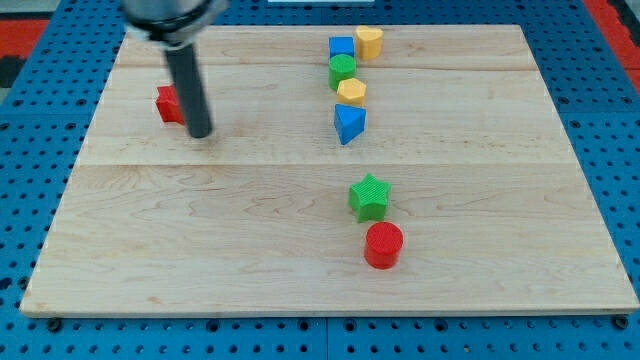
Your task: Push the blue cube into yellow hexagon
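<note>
- Nearest the view's bottom, our wooden board (pixel 200 260) showed pale planks with visible grain, lying on a blue pegboard (pixel 30 150) dotted with holes.
- On it stood a red cylinder (pixel 383 245), ridged and plastic-looking, with a green star (pixel 369 196) just above it, close but apparently apart.
- Higher up, a blue triangular block (pixel 349 123) sat just below a flat yellow hexagon (pixel 351 92), the two nearly touching.
- Above those we saw a green round block (pixel 342 69), then the blue cube (pixel 341 46) at the upper centre, with a yellow heart (pixel 369 42) touching its right side.
- At the upper left, my tip (pixel 200 133) rested on the board just right of and below a red block (pixel 169 103), whose shape the rod partly hid; the rod carried nothing and was well apart from the blue cube.
- We counted eight blocks: two red, two green, two blue, two yellow.
</note>
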